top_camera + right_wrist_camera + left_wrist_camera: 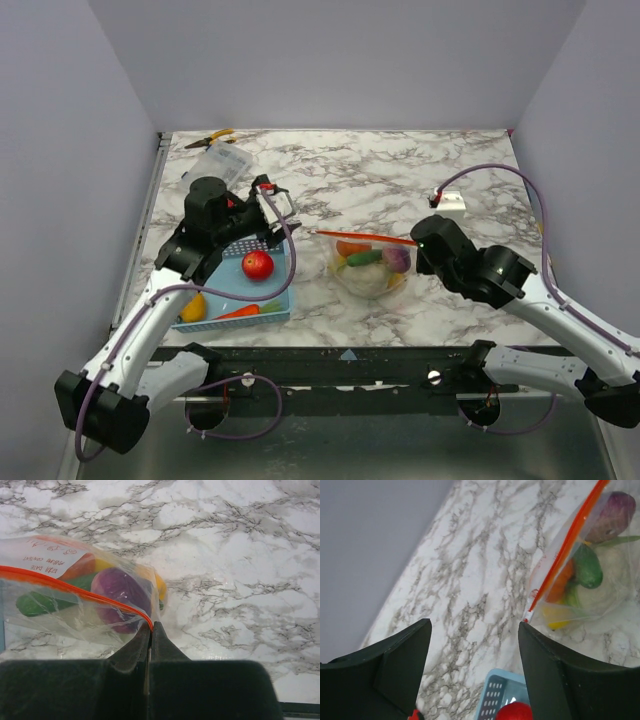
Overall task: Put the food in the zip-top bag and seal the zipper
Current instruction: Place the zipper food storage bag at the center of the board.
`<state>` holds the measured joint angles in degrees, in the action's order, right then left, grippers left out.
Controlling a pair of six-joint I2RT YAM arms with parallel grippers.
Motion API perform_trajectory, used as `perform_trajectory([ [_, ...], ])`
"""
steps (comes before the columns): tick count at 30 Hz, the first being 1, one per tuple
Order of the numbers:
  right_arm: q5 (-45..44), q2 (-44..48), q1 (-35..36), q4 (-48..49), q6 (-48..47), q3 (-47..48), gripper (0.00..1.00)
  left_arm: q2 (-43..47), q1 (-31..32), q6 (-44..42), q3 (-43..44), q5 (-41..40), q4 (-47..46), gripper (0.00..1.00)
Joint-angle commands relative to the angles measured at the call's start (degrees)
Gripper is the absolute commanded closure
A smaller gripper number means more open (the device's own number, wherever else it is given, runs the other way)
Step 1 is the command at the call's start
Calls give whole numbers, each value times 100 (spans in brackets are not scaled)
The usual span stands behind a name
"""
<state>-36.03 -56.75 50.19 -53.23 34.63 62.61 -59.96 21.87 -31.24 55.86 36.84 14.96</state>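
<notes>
The zip-top bag (366,268) lies mid-table, holding a purple onion (119,598), a green piece (588,568), an orange carrot (352,247) and white cauliflower (368,281). Its red-orange zipper (366,237) runs along the far edge. My right gripper (151,626) is shut on the zipper's right end (419,244). My left gripper (475,630) hangs open and empty just left of the bag's other corner (530,614), above the basket's rim (283,210). A red tomato (257,264), a yellow piece (193,307) and a second carrot (237,312) lie in the blue mesh basket (278,285).
A rigid clear plastic box (220,160) and a yellow-handled tool (210,138) sit at the back left corner. A small white block (452,203) stands at the right, behind my right arm. The blue basket's corner (495,692) shows under my left fingers.
</notes>
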Motion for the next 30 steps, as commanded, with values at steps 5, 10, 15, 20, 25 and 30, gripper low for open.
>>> perform_trajectory([
  [5, -426, -586, -35, 286, -39, 375, 100, 804, 137, 640, -475, -1572, -1657, 26],
  [10, -307, -1186, -582, 491, -184, 763, 100, 949, 572, 297, -588, -2521, -1795, 25],
  [15, 477, -1638, -1662, 1072, -565, 928, 100, 1136, 961, 153, -774, -3119, -2111, 24],
  [20, 1212, -2301, -2759, 1486, -701, 1056, 100, 1172, 1130, 366, -831, -3346, -2320, 24],
  [25, 1689, -2837, -3552, 1954, -703, 927, 100, 1157, 1343, 259, -793, -3307, -2198, 23],
  [30, 2092, -3369, -4178, 2315, -685, 959, 100, 1144, 1525, 204, -783, -3428, -2175, 22],
])
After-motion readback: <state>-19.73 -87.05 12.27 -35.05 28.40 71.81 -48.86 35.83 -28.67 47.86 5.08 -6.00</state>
